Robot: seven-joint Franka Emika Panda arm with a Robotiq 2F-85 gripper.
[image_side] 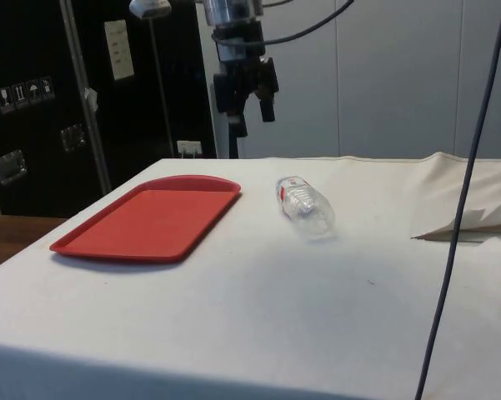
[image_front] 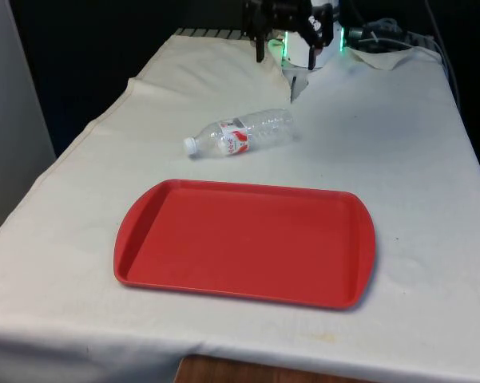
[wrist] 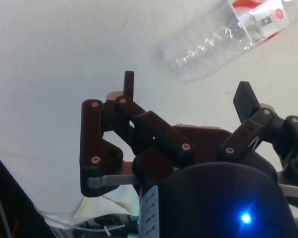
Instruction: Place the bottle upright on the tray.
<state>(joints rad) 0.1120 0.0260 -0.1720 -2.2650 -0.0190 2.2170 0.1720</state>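
Observation:
A clear plastic bottle point(image_front: 243, 134) with a red-and-white label lies on its side on the white cloth, its white cap pointing to the front view's left. The red tray point(image_front: 243, 243) sits nearer the camera, with nothing on it. My gripper point(image_front: 286, 44) hangs open in the air beyond the bottle, well above the cloth and holding nothing. From the side, the gripper point(image_side: 252, 117) is high over the gap between the tray point(image_side: 150, 217) and the bottle point(image_side: 304, 204). In the wrist view the bottle point(wrist: 228, 37) lies ahead of the spread fingertips of the gripper point(wrist: 187, 91).
A raised fold of cloth point(image_side: 467, 225) lies at the robot's end of the table. A dark cable point(image_side: 467, 167) hangs down across the side view. Bundled cables point(image_front: 383, 36) rest at the far right corner in the front view.

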